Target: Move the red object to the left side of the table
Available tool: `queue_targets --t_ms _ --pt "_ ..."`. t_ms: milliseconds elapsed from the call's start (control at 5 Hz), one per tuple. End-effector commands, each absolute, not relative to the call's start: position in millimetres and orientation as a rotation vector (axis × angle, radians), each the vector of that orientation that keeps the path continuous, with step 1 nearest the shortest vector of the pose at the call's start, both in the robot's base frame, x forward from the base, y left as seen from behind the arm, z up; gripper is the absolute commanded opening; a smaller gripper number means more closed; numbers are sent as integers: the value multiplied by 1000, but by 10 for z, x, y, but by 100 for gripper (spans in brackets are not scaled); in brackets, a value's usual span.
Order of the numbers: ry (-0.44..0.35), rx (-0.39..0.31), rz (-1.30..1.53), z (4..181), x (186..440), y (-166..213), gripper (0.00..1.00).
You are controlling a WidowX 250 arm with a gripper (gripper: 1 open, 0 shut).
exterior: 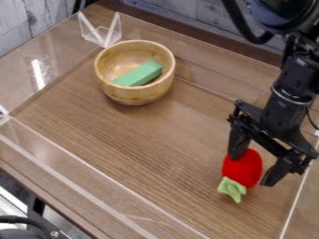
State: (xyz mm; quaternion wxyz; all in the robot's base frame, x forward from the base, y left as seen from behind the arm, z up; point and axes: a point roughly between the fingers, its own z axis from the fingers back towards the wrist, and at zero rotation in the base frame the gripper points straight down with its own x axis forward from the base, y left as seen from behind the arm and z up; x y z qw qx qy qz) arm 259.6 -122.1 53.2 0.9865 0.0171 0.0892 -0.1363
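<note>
Presently the red object [243,168] is seen resting on the table [137,149] near its right-hand acrylic wall, close to the front right corner, with its pale green leafy stub [232,189] pointing toward the front edge. It lies far from the left side where it is meant to end up, so the transfer is judged not yet done.

The gripper [264,161] is positioned directly over the fruit, pointing straight down. The jaws are spread wide, one finger to either side of the red body; nothing is gripped. Whether a finger touches the fruit cannot be told from this view. The straddling pose is judged to be preparation for a pinch across the fruit's narrow width, with the leaf end left free.

Further out, a wooden bowl [134,75] is placed toward the back left, well apart from the fruit, with a green block [137,74] lying inside it. The bowl occupies part of the left half, so an open patch of wood in front of it is judged the likely drop zone. A low clear wall [50,163] borders the left edge.
</note>
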Motion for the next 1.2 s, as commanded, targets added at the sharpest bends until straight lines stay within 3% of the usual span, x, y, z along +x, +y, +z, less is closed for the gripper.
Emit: queue_targets --t_ms 0,200,400,600,800,1000 --pt "101 16 -284 716 2699 -1281 0" --pt "95 18 -355 824 2678 -1330 100" --pt "92 25 -416 896 2664 -1357 0" --pt "96 28 -374 1014 2611 -1346 100" --pt "98 22 -331 1101 2564 -1340 100" --pt "109 11 -292 942 2583 -1349 100"
